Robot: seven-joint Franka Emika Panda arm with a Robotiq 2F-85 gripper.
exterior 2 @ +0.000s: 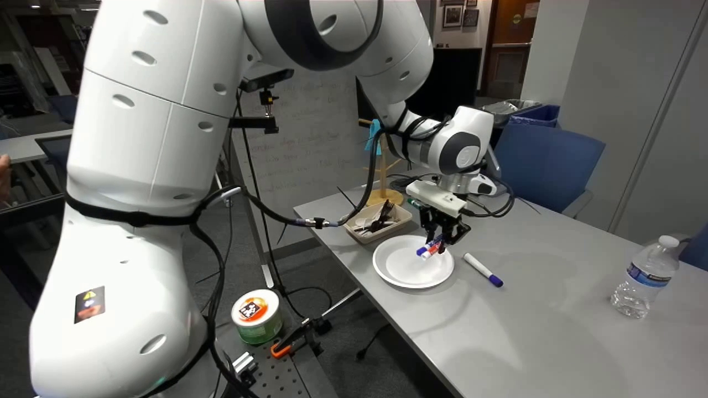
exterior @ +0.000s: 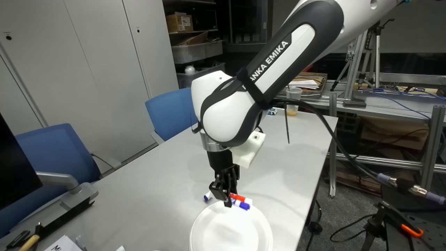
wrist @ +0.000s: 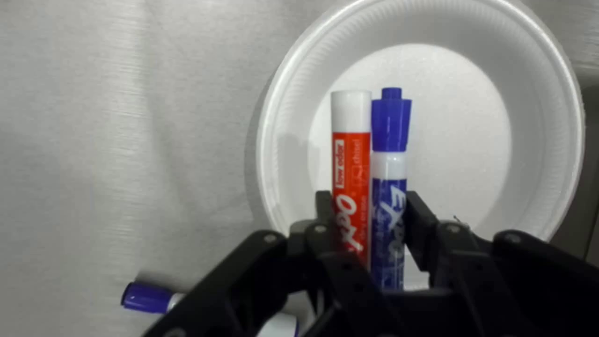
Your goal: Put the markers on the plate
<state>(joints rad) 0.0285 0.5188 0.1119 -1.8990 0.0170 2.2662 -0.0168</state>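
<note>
Black two-fingered gripper (wrist: 369, 203), in the wrist view, clamps side by side a red-labelled white marker (wrist: 351, 178) and a blue-capped, blue-labelled marker (wrist: 389, 185), jaws parted just their combined width, over a round white foam plate (wrist: 461, 112). In an exterior view, a blue-capped white marker (exterior 2: 482, 268) lies on the grey table (exterior 2: 553, 326) beside the plate.

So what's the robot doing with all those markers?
The robot is putting markers on a plate. Its gripper is squeezing two together, side by side: a red marker and a blue marker. Their ends are out over the plate, but it hasn't let go yet. A third marker, with a blue cap, lies on the table beside the plate.
</note>
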